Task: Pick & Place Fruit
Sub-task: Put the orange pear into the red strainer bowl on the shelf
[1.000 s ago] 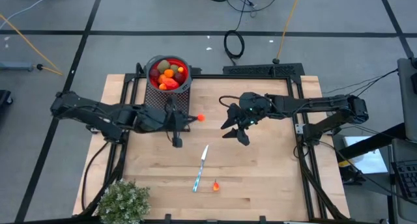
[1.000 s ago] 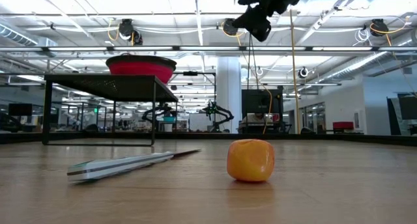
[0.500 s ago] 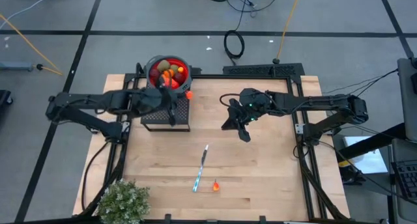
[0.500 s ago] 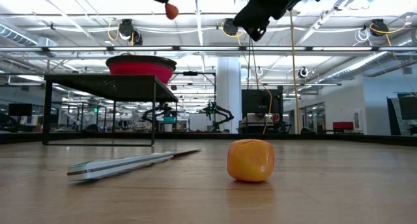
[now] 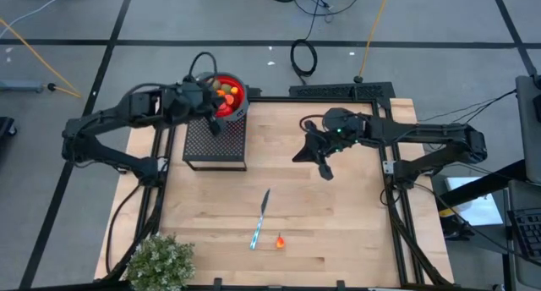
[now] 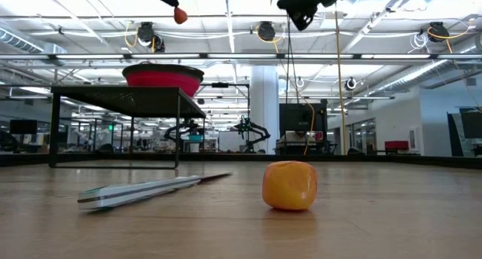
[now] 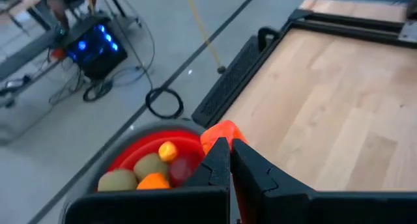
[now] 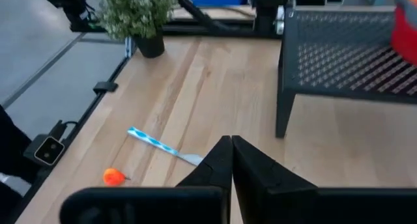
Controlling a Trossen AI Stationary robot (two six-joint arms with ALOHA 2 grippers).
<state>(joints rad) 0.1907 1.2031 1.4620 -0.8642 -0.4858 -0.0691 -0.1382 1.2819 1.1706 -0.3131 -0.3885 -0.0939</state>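
The wooden surface lies well below both hands. The red bowl, holding several fruits, sits just beneath the left hand, which is clenched on a small orange-red fruit. The right hand hangs clenched and empty, a loose orange fruit lying far below it beside a knife.

grey floor, loose cables, ceiling lights
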